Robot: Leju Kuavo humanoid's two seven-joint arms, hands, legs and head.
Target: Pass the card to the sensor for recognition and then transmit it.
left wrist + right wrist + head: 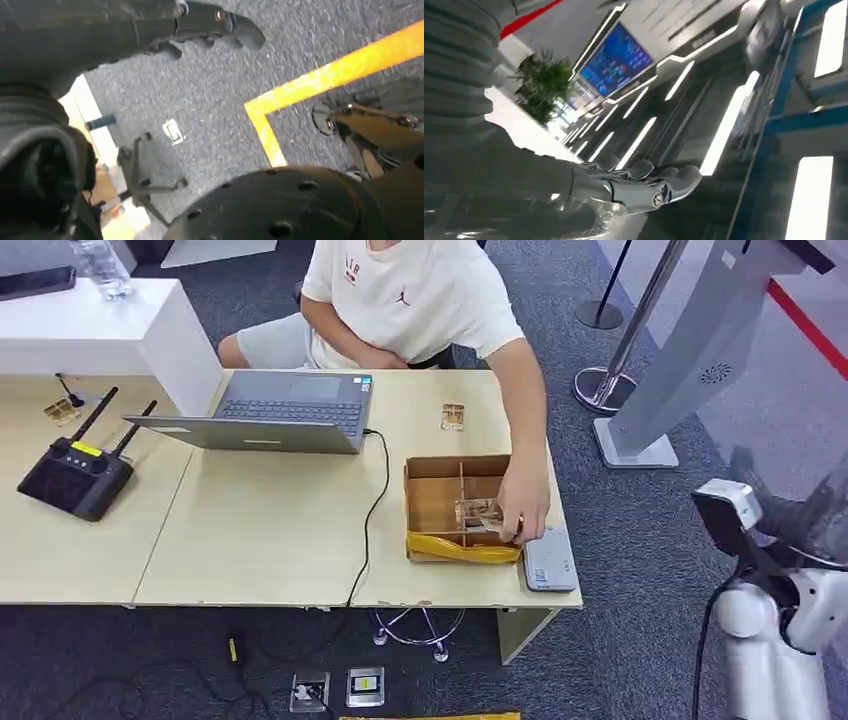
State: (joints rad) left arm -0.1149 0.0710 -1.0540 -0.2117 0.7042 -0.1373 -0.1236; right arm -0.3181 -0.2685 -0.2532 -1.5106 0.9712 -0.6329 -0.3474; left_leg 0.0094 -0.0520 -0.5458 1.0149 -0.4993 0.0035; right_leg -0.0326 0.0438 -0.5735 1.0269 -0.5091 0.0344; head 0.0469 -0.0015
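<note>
A brown cardboard box (432, 502) with dividers stands near the table's right front corner and holds cards (476, 511). A person's hand (524, 508) reaches into it and touches those cards. Beside the box, at the corner, lies the grey sensor (549, 562). Another card (453, 417) lies loose on the table behind the box. My right arm (775, 580) is raised to the right of the table, away from it. My right hand (644, 185) holds nothing, its fingers stretched out against a ceiling with lights. My left hand (210, 22) hangs over the carpet and holds nothing.
An open laptop (270, 415) sits mid-table with its cable running off the front edge. A black remote controller lies at the left. The person sits behind the table. A grey kiosk stand (690, 360) and barrier posts (610, 360) are at the right. Yellow floor tape (320, 80) lies below.
</note>
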